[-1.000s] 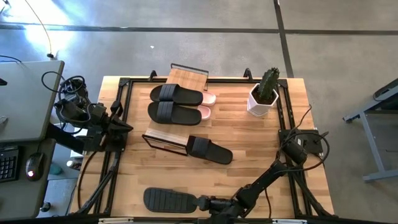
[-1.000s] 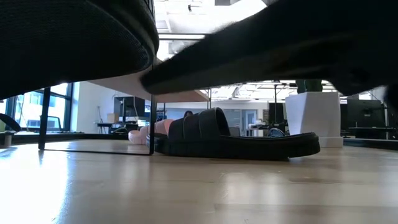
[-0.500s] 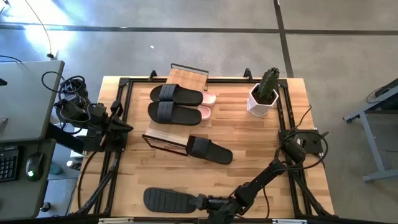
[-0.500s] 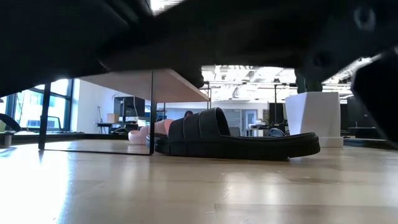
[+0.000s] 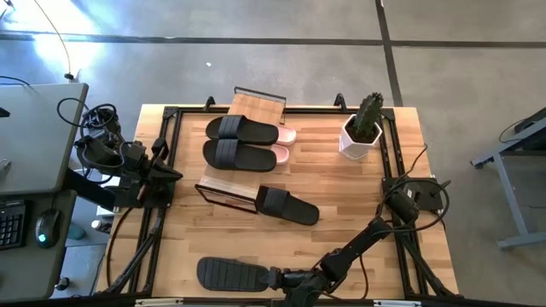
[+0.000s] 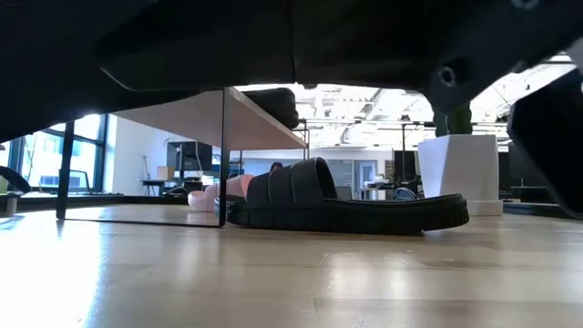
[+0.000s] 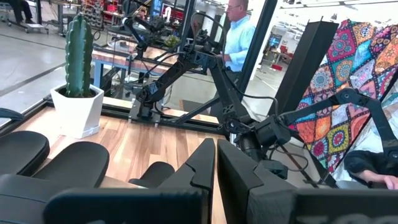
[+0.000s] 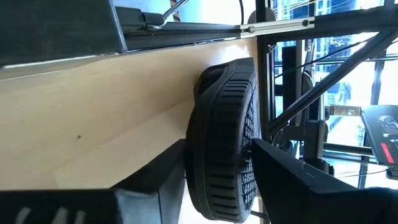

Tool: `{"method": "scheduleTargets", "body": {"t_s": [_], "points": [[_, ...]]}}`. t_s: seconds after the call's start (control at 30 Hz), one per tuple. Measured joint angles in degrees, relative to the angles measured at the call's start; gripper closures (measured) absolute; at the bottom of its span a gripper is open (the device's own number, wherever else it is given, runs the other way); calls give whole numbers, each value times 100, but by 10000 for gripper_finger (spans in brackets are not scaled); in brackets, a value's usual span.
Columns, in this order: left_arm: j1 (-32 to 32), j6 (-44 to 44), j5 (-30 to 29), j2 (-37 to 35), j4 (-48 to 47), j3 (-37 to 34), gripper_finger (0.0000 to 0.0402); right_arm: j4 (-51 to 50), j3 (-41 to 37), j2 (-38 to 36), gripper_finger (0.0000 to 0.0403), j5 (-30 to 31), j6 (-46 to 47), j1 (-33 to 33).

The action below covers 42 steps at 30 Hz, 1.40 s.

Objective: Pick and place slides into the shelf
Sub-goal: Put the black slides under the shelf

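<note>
A black slide [image 5: 230, 274] lies sole up at the table's near edge, in my right gripper [image 5: 275, 277], which is part open around its right end. The bamboo shelf [image 5: 241, 107] stands far left of centre. Two black slides [image 5: 241, 130] [image 5: 235, 155] lie on its boards, with pink slides [image 5: 286, 135] showing from under them. Another black slide [image 5: 287, 205] lies flat on the table by the shelf's near right corner. My left gripper [image 7: 216, 168] is shut and waits at the table's left edge. My right gripper [image 8: 217, 149] has the black slide's right end [image 8: 214, 180] between its two fingers, one finger [image 8: 165, 180] on the underside and one [image 8: 286, 174] on the ribbed sole. The fingers come level from the table's right, along the slide. The slide lies on the table, sole up.
A white pot with a cactus [image 5: 362, 132] stands at the far right of the table. Black frame rails [image 5: 391, 162] run along the table's sides, and cables [image 5: 418, 196] lie at the right edge. Bare wood [image 5: 358, 196] lies between the shelf and the right rail.
My right gripper has closed a little around the slide near the table's near edge. In the low view more of the shelf's board now shows beneath the dark slide and arm.
</note>
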Motion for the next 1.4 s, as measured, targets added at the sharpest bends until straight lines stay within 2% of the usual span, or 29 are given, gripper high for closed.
{"method": "scheduleTargets", "body": {"t_s": [0.43, 0.73, 1.17, 1.27, 1.4], "points": [[0, 0, 0, 0, -2, 0, 394, -66, 0, 0, 281, 54, 258, -92], [0, 0, -2, 0, 0, 0, 394, 65, 4, 0, 326, 321, 480, -90], [1, 0, 0, 0, -4, 0, 394, 304, 4, 0, 347, 591, 468, -92], [0, 0, 0, 0, -4, 0, 394, 711, -2, 9, 347, 702, 190, -96], [1, 3, -2, 21, -9, 2, 394, 1670, -4, 11, 348, 1121, -779, -69]]}}
